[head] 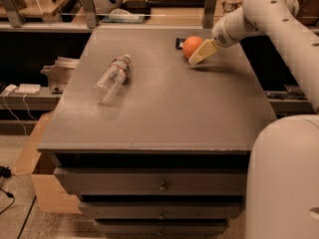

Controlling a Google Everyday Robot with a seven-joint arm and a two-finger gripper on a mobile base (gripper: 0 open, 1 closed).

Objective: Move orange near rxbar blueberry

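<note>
The orange (192,46) rests on the grey table top (164,108) at the far right. A dark corner of the rxbar blueberry (178,43) shows just behind it on the left, touching or almost touching it; the rest of the bar is hidden. My gripper (199,53) is right beside the orange on its right, low over the table. It looks open, and its tan finger (202,52) sits at the fruit's edge without covering it.
A clear plastic water bottle (112,77) lies on its side at the left middle of the table. A shelf with clutter (124,14) runs behind the table's far edge. My white arm (279,19) reaches in from the right. Drawers (159,185) are below the front edge.
</note>
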